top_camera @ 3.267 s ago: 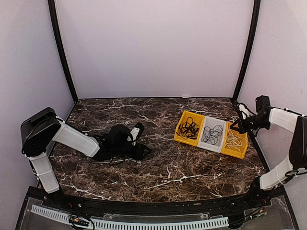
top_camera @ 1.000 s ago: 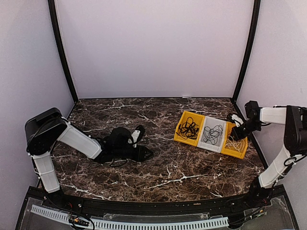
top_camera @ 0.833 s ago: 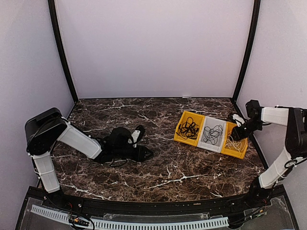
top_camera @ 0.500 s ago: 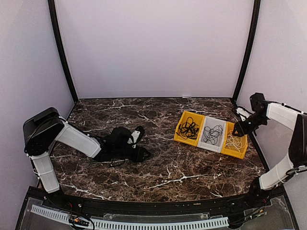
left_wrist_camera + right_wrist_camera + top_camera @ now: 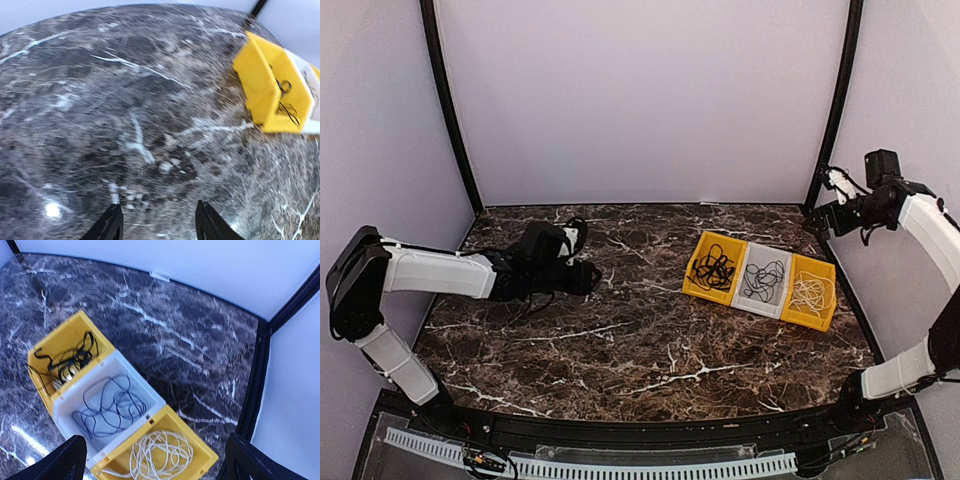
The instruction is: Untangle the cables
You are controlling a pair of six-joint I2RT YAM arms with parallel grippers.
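Dark marble tabletop (image 5: 650, 340) carries the cables on its right half, sorted by colour into a row of three touching bins. The black cables (image 5: 715, 268) lie in a loose tangle in the yellow bin (image 5: 691, 285) at the left end of the row. The grey cables (image 5: 765, 280) loop about in the white bin (image 5: 748, 257) in the middle. The white cables (image 5: 808, 293) are coiled in the second yellow bin (image 5: 827, 300) at the right end. Each bundle sits inside its own bin, but the right wrist view shows a black cord crossing an outer wall.

The right gripper (image 5: 815, 218) hangs high above the far right corner, close to the black post (image 5: 830, 120), well apart from the bins; its fingers are spread wide, with nothing between them. The left gripper (image 5: 159, 222) hovers low over bare marble on the left half, pointed toward the bins, fingers apart and holding nothing.
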